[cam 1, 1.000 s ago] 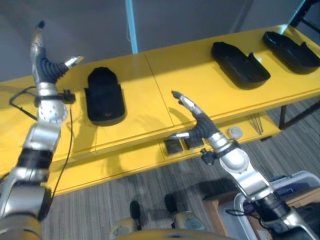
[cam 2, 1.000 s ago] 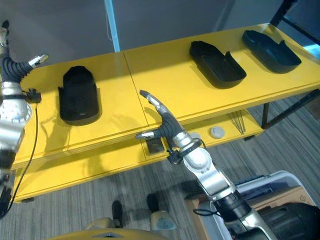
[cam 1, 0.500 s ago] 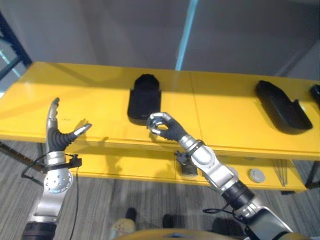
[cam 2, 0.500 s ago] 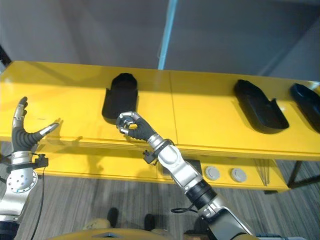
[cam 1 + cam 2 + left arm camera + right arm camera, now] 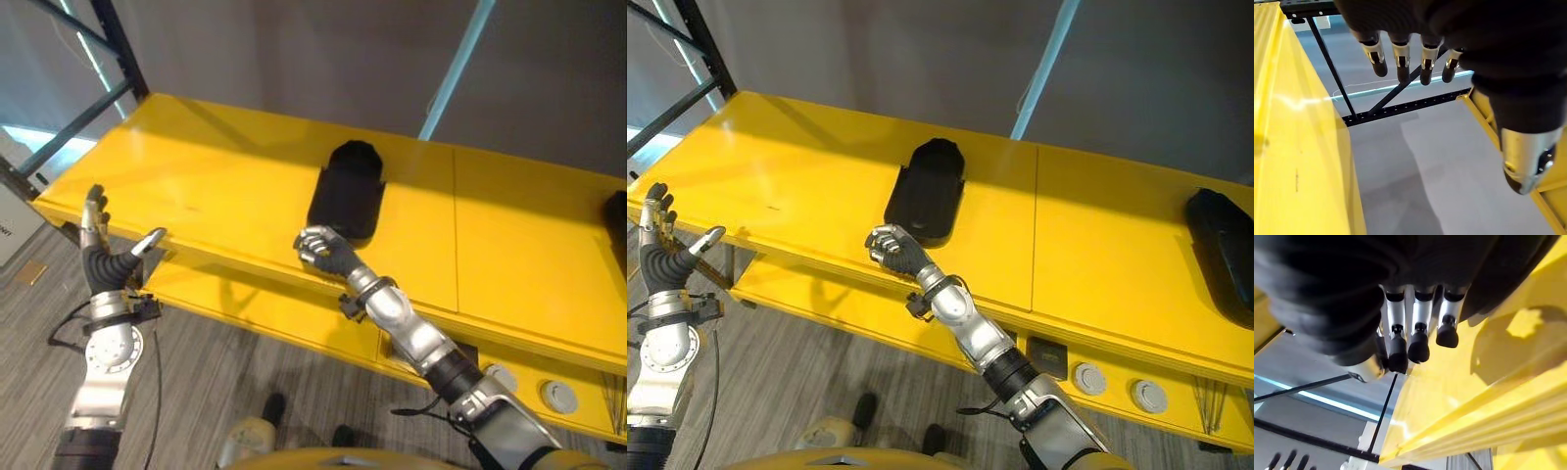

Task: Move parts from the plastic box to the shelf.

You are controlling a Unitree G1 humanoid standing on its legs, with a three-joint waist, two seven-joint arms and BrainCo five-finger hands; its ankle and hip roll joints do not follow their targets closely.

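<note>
Shelf layout as I see it from the head camera

One part [image 5: 347, 191] lies on the shelf [image 5: 216, 181] top at frame centre, my right hand [image 5: 323, 253] just before it; another part [image 5: 1223, 250], I think, at far right; my left hand [image 5: 106, 257] lower left, off the shelf's front edge.

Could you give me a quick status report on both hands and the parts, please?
Left hand open, empty, off the shelf's left end. Right hand shut, empty, over the front edge. Black part lying on the shelf just beyond it. Nothing in the way.
</note>
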